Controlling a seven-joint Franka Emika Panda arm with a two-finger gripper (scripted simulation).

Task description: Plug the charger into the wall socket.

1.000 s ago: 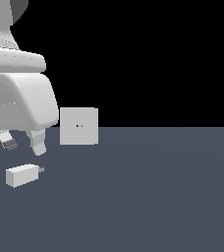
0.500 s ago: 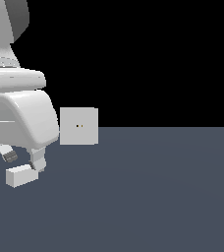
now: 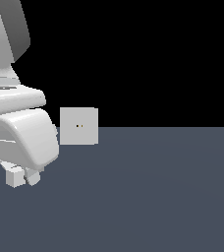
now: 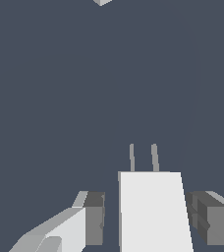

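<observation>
White, rigid charger (image 4: 153,211) lies between my open fingers (image 4: 95,219); I judge it light, best gripped mid-body.

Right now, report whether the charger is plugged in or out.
Out. The charger lies between the open gripper fingers, prongs bare; the wall socket stands apart, holes empty.

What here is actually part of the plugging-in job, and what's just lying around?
Part of the job:
- charger, white block with two grey prongs, sitting between the open fingers
- wall socket, upright square panel with two small holes
- gripper, jaws either side of the charger, gaps showing

Just lying about:
- nothing else; only the dark floor
</observation>
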